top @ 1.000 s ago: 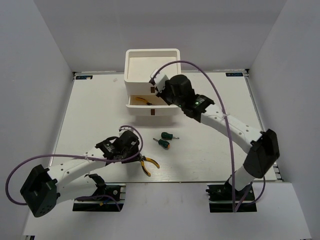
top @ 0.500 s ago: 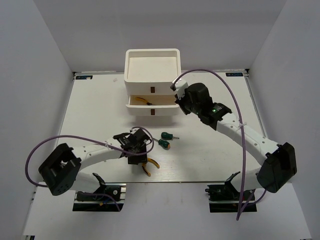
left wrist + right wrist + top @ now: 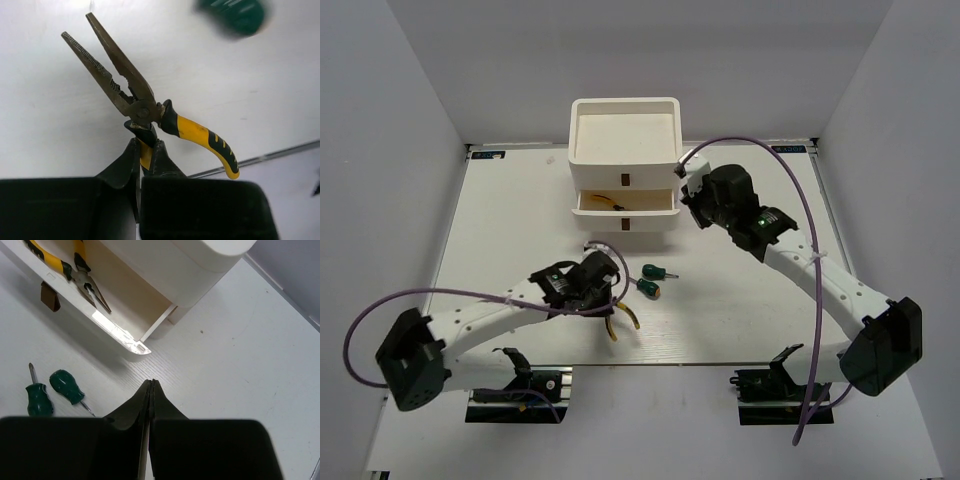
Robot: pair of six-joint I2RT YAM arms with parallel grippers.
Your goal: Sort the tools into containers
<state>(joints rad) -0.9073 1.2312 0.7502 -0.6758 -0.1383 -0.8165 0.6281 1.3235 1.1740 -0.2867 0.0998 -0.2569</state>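
White laminate tabletop (image 3: 750, 290) floors a pale-walled enclosure. Low over its near edge the left gripper (image 3: 144, 150) has its jaws pressed together on one handle of the yellow-and-black-handled long-nose steel pliers (image 3: 141, 109), pinching it just behind the pivot. Ahead of those jaws and up to their left, the two serrated noses stand apart in a narrow V. The free handle curves away to the jaws' right. Whether the tool has left the surface I cannot tell. I judge it fairly heavy for its size and stiff, but hinged (the loose half can swing). A one-handle hold this near the pivot may therefore let it droop or twist. The rubbery sleeve gives better purchase than bare steel, and closing across both handles would be steadier. The right gripper (image 3: 151, 386) is pressed shut on nothing, hovering over bare table. Beyond its jaws and to their left is the open lower drawer (image 3: 117, 335) of the white square plastic stacked organizer (image 3: 620, 168), with a second pair of yellow-handled pliers (image 3: 75, 267) lying inside. Nearer, left of the jaws, lie two stubby green-handled screwdrivers (image 3: 66, 386), just beside each other. The held pair probably belongs in that same drawer.
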